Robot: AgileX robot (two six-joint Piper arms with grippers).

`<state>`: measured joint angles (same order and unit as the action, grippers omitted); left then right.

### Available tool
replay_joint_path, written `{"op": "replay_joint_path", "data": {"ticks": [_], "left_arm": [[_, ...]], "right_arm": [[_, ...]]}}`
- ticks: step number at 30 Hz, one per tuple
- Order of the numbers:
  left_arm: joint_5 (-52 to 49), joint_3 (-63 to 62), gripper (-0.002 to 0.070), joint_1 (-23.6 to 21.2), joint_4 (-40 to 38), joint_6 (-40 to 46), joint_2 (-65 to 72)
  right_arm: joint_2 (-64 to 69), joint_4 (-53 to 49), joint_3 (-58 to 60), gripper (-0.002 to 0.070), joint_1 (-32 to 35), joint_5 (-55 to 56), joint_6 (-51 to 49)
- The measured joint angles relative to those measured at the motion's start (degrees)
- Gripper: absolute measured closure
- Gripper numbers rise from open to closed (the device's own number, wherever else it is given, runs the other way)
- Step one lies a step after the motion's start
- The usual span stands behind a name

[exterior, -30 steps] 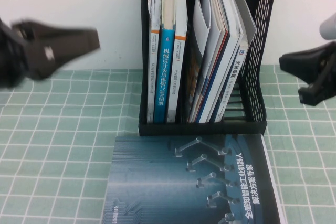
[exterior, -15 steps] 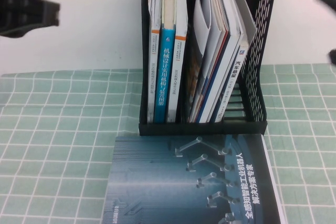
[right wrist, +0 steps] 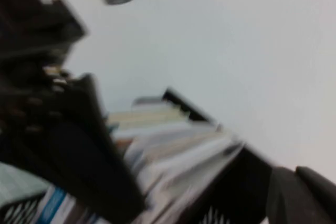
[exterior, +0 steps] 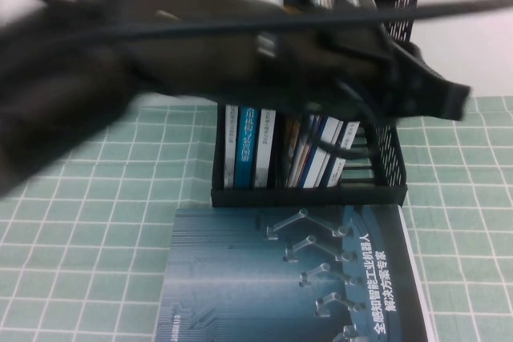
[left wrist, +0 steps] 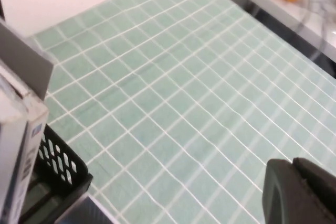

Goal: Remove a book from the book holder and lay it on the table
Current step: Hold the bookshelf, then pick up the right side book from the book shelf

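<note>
The left arm (exterior: 160, 46) is a dark blur across the upper half of the high view, running from the left edge past the book holder (exterior: 309, 195). The left tool (exterior: 453, 102) is at middle right, in front of the holder's right wall; I cannot tell if it is wide or narrow. The right tool (right wrist: 302, 192) is narrow, pressed closed on nothing, near the holder's top. The grey book (left wrist: 26, 61) stands in the holder's right compartment. A dark blue book (exterior: 296, 278) lies flat on the worktop (exterior: 96, 222), against the holder's front
</note>
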<state>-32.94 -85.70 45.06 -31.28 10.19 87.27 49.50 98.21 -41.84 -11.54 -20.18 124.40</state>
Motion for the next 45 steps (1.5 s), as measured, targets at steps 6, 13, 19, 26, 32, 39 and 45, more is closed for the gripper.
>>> {"op": "replay_joint_path", "data": {"ticks": [6,13,19,26,32,39,45], "left_arm": [[7.86,-2.07,0.0676,0.63,2.96,-5.65,10.51],[9.41,-2.68,0.0676,-0.54,13.81,-15.25,15.30],[6.88,-2.82,0.0678,-2.62,30.80,-32.14,15.20],[5.74,-2.85,0.0678,-6.35,36.59,-42.56,14.88],[5.79,-2.85,0.0678,-6.76,35.85,-43.10,14.88],[5.89,-2.85,0.0678,-6.76,35.04,-43.24,14.88],[5.89,-2.85,0.0678,-6.76,34.90,-43.24,14.88]], "right_arm": [[2.29,0.00,4.61,0.0678,0.00,0.25,-0.14],[9.38,-0.11,4.71,0.0629,0.00,-7.56,-1.74],[16.91,-0.40,3.63,0.0395,0.00,-12.38,-3.87],[25.72,-0.40,-3.31,0.0320,0.00,-12.45,-9.43],[33.22,-0.40,-11.34,0.0316,0.00,-12.67,-10.42],[42.44,-0.40,-17.37,0.0315,0.00,-12.89,-12.66],[48.58,-0.40,-19.37,0.0332,0.00,-12.94,-12.63]]}}
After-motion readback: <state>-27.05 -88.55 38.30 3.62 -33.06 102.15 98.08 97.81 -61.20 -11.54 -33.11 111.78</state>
